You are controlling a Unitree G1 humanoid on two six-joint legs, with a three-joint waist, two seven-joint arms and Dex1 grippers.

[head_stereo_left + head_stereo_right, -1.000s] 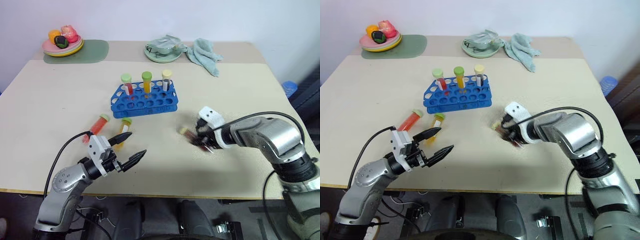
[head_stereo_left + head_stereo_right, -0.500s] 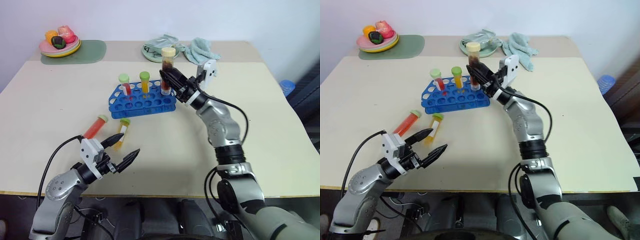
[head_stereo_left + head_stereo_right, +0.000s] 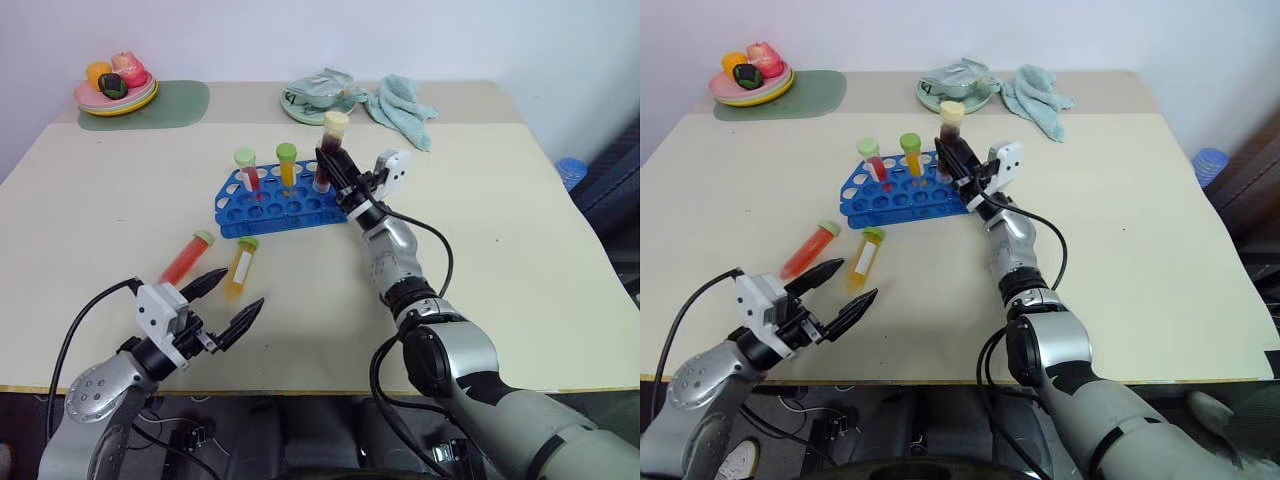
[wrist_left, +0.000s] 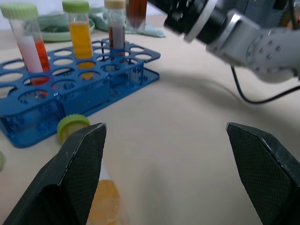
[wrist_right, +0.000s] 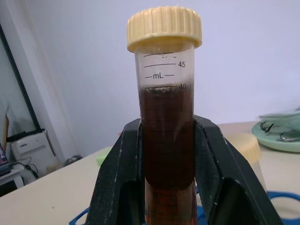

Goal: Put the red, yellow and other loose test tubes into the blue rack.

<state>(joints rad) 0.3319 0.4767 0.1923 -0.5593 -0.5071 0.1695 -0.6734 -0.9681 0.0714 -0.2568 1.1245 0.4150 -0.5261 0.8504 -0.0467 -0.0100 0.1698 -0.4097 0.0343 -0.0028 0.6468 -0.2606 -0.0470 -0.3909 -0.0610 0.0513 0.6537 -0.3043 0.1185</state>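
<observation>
Right wrist view shows us our right gripper (image 5: pixel 168 187) clenched around a cylindrical, ribbed-capped brown tube (image 5: pixel 165 122); left gripper (image 4: pixel 164 164) released.

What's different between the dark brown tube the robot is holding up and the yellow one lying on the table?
The dark brown tube stands upright, gripped in the right pincer above the blue rack; the yellow tube lies flat on the table, untouched. The brown tube's cap is cream, the yellow tube's is green. The brown liquid is dark, the yellow one bright. Both are capped tubes of the same kind.
</observation>
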